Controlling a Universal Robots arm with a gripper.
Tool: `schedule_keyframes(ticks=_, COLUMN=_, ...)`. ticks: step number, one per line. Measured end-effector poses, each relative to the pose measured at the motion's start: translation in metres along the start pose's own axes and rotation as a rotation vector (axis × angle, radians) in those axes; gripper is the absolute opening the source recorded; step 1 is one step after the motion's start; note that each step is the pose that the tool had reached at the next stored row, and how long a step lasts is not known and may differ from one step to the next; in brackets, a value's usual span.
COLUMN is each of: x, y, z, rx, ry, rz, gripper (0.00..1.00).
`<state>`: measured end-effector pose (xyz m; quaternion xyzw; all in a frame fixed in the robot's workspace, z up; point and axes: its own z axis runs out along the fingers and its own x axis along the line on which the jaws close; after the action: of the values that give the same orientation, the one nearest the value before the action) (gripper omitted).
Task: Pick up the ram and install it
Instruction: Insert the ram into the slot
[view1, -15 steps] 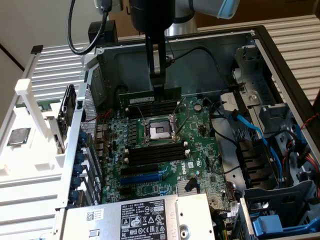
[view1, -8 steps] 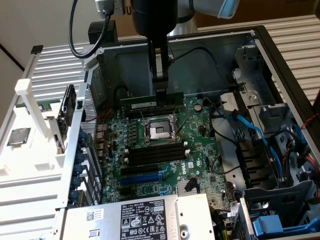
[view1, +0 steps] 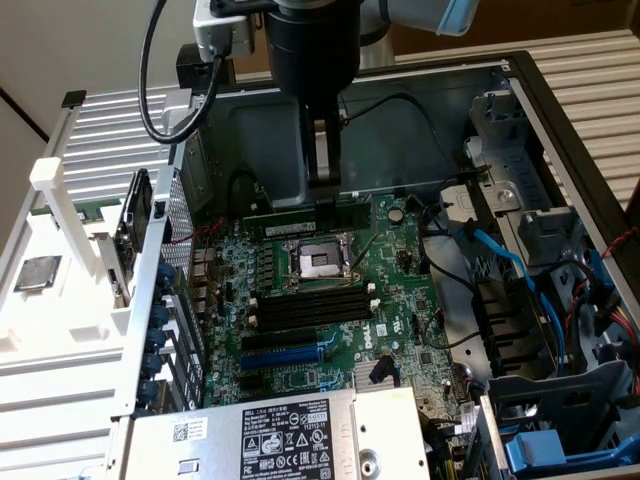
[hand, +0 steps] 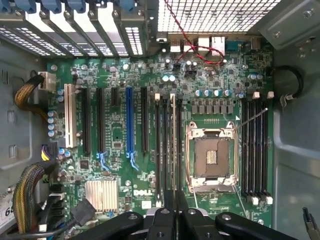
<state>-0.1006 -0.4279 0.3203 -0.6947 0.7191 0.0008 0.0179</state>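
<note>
We look into the large dark grey metal computer case (view1: 570, 130), opened and lying on its side, with the wide green motherboard (view1: 400, 250) on its floor. In the exterior view, the arm's black end effector (view1: 322, 195) hangs at the board's twelve o'clock edge, clenched on the ram (view1: 285, 215), the long, thin green circuit-board stick, which it grips near the middle. The ram's long axis runs from nine to three o'clock, parallel to the bank of long black memory slots (view1: 310, 305). That bank lies toward six o'clock from the stick, beyond the square silver processor socket (view1: 318, 262). The wrist view shows the stick edge-on, running along the slots' direction. We cannot tell whether it touches a slot.
</note>
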Motion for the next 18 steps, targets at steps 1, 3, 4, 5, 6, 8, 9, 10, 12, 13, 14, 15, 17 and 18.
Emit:
schedule_keyframes(ticks=1, x=0.000, y=0.0000, z=0.0027, rx=0.0001, ry=0.0005, rz=0.000, gripper=0.12)
schedule_keyframes(ticks=3, x=0.000, y=0.0000, z=0.0061, rx=0.0001, ry=0.0016, rz=0.000, gripper=0.12)
schedule_keyframes(ticks=4, x=0.000, y=-0.0001, z=0.0080, rx=0.0001, ry=0.0019, rz=0.000, gripper=0.12)
schedule_keyframes(ticks=5, x=0.001, y=-0.0003, z=0.0099, rx=0.0001, ry=0.0018, rz=0.000, gripper=0.12)
schedule_keyframes(ticks=6, x=0.001, y=-0.0007, z=0.0135, rx=0.0001, ry=0.0019, rz=0.000, gripper=0.12)
schedule_keyframes(ticks=8, x=0.001, y=-0.0010, z=0.0207, rx=0.0002, ry=0.0017, rz=0.000, gripper=0.12)
schedule_keyframes(ticks=9, x=0.001, y=-0.0011, z=0.0222, rx=0.0001, ry=0.0018, rz=0.000, gripper=0.12)
schedule_keyframes(ticks=10, x=0.003, y=-0.0010, z=0.0251, rx=0.0001, ry=0.0018, rz=0.000, gripper=0.12)
schedule_keyframes(ticks=12, x=0.006, y=-0.0009, z=0.0325, rx=0.0002, ry=0.0018, rz=0.000, gripper=0.12)
schedule_keyframes(ticks=13, x=0.006, y=-0.0009, z=0.0343, rx=0.0002, ry=0.0019, rz=0.000, gripper=0.12)
schedule_keyframes(ticks=14, x=0.007, y=-0.0010, z=0.0362, rx=0.0001, ry=0.0018, rz=0.000, gripper=0.12)
schedule_keyframes(ticks=15, x=0.007, y=-0.0010, z=0.0380, rx=0.0002, ry=0.0019, rz=0.000, gripper=0.12)
schedule_keyframes(ticks=17, x=0.007, y=-0.0010, z=0.0434, rx=0.0002, ry=0.0018, rz=0.000, gripper=0.12)
schedule_keyframes(ticks=18, x=0.007, y=-0.0010, z=0.0453, rx=0.0002, ry=0.0019, rz=0.000, gripper=0.12)
